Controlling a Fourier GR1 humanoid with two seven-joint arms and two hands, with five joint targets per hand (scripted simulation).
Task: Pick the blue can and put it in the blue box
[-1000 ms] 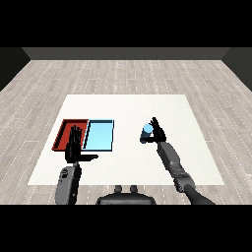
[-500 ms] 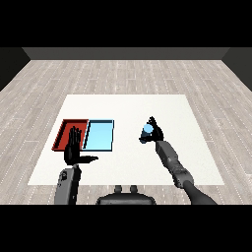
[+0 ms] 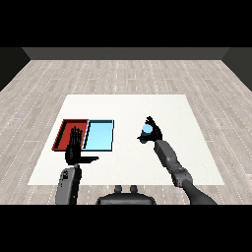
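Note:
The blue can (image 3: 146, 131) is standing on the white table (image 3: 128, 110), right of the trays. My right hand (image 3: 153, 131) is open at it, fingers and thumb not yet curled round its sides. The light blue tray (image 3: 100, 135) lies left of the can with nothing in it. My left hand (image 3: 75, 146) is open, fingers straight and thumb out, over the red tray's near edge.
The red tray (image 3: 68, 133) lies against the blue tray's left side. My right forearm (image 3: 170, 158) slants in from the lower right. Grey plank floor surrounds the table.
My right hand has moved slightly left to the can. My left hand has barely moved.

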